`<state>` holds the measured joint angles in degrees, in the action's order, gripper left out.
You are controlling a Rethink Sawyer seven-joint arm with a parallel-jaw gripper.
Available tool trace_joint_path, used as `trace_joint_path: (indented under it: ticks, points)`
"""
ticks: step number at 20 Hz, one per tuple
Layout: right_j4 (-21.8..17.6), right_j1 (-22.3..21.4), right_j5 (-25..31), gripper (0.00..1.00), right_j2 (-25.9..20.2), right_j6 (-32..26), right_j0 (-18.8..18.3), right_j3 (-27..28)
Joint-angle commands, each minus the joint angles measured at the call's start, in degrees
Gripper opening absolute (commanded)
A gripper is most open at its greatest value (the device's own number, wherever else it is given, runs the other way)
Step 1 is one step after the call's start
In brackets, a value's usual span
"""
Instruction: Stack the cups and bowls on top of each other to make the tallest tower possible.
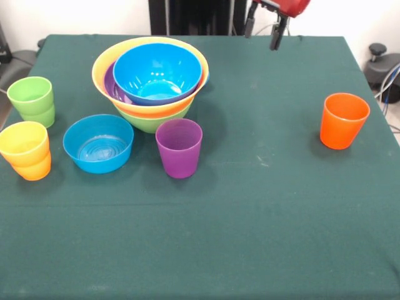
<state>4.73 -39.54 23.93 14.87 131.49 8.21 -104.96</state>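
Observation:
The tower stands at the back left: a lime green bowl (152, 119) at the base, the large yellow bowl (103, 67) in it, a purple bowl (112, 85) inside that, and the big blue bowl (159, 72) on top, tilted. The smaller blue bowl (99, 144) and the purple cup (179, 148) stand in front of it. A green cup (31, 100) stands at the left edge. Below it sits a yellow cup (24, 142). An orange cup (343, 120) stands alone at the right. My gripper (262, 32) hangs open and empty at the top, above the table's far edge. No light blue cup shows.
The dark green cloth-covered table (250, 225) fills the view. The robot's black pedestal (190, 15) stands behind the tower. Black gear and cables (384, 72) lie off the table's right edge.

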Motion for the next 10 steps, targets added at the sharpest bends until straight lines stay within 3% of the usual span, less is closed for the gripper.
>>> trace_joint_path:
  ticks: [1,5,10]
  points:
    - [4.98,5.86,-4.00,1.00,-1.27,15.73,3.84,2.75]
    - [6.35,7.92,-4.55,1.00,-0.72,14.92,5.27,4.31]
    - [4.74,9.47,-9.64,1.00,-3.16,9.69,1.42,3.24]
